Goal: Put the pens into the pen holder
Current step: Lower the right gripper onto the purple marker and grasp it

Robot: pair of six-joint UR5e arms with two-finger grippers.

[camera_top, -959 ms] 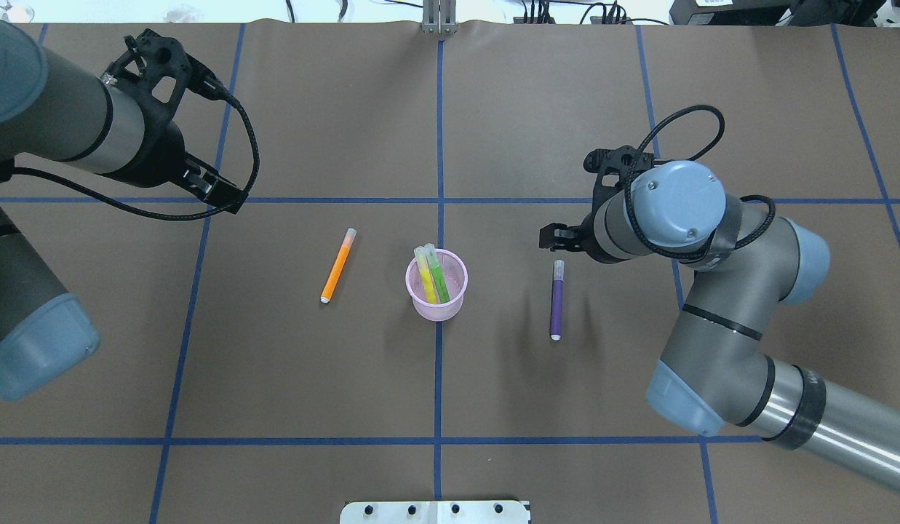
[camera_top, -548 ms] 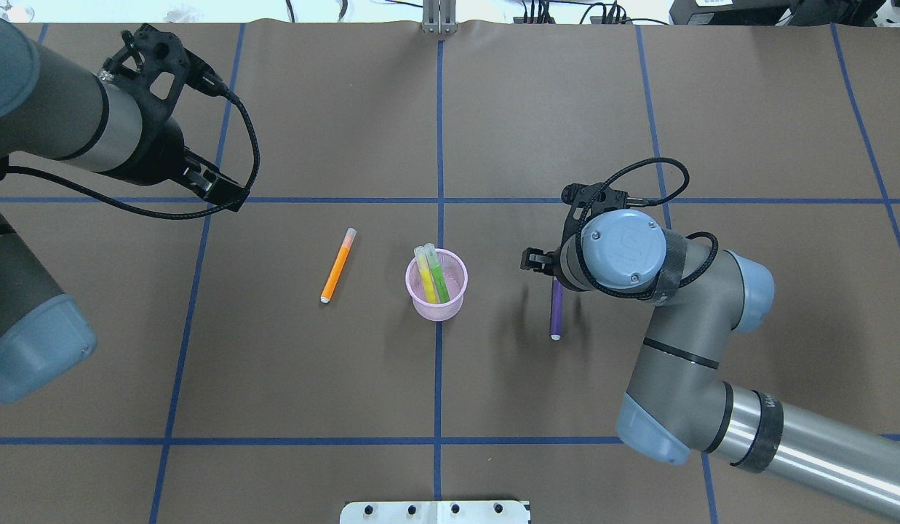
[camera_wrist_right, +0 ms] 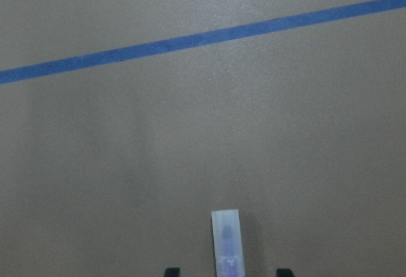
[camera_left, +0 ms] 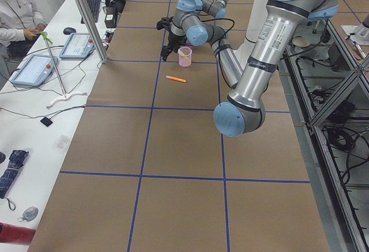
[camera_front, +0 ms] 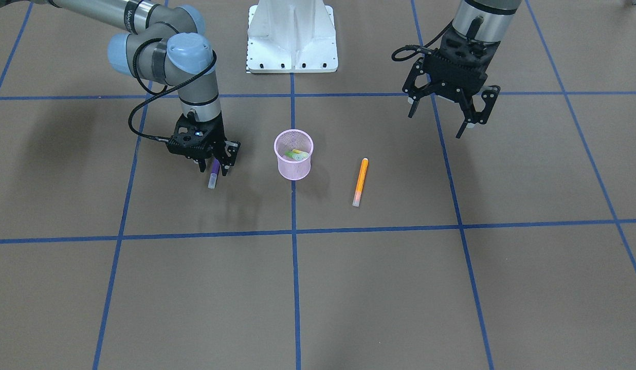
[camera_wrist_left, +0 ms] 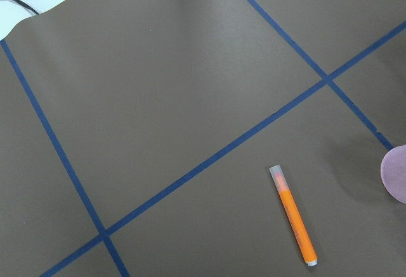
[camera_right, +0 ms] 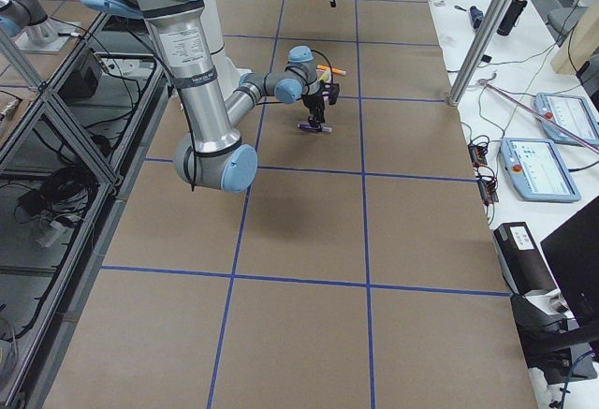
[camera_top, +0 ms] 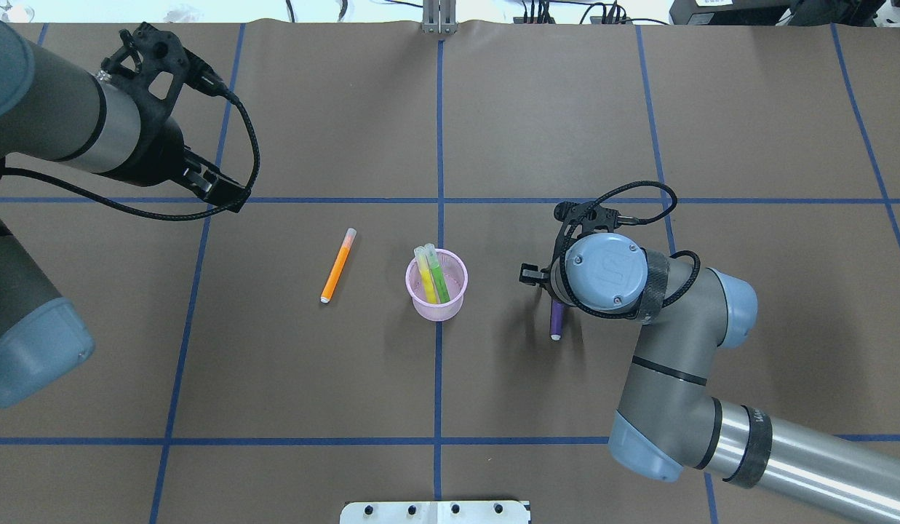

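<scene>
The pink mesh pen holder (camera_top: 439, 311) stands upright at the table's middle, also in the front view (camera_front: 293, 168). A yellow pen (camera_top: 425, 280) and a green pen (camera_top: 439, 282) lean inside it. An orange pen (camera_top: 338, 266) lies flat left of the holder, also in the left wrist view (camera_wrist_left: 294, 223). A purple pen (camera_front: 214, 176) lies flat right of the holder. My right gripper (camera_front: 213, 168) is low over it, open, fingers astride its capped half (camera_wrist_right: 226, 239). My left gripper (camera_front: 438, 123) is open and empty, high and far from the orange pen.
Blue tape lines grid the brown table cover. The white robot base plate (camera_front: 292, 46) sits at the robot's edge of the table. An operator (camera_left: 17, 10) and tablets sit at a side bench beyond the table's far edge.
My right arm has moved back toward the robot and down, so its gripper now straddles the purple pen. The left arm has barely moved. The pens and holder have not moved.
</scene>
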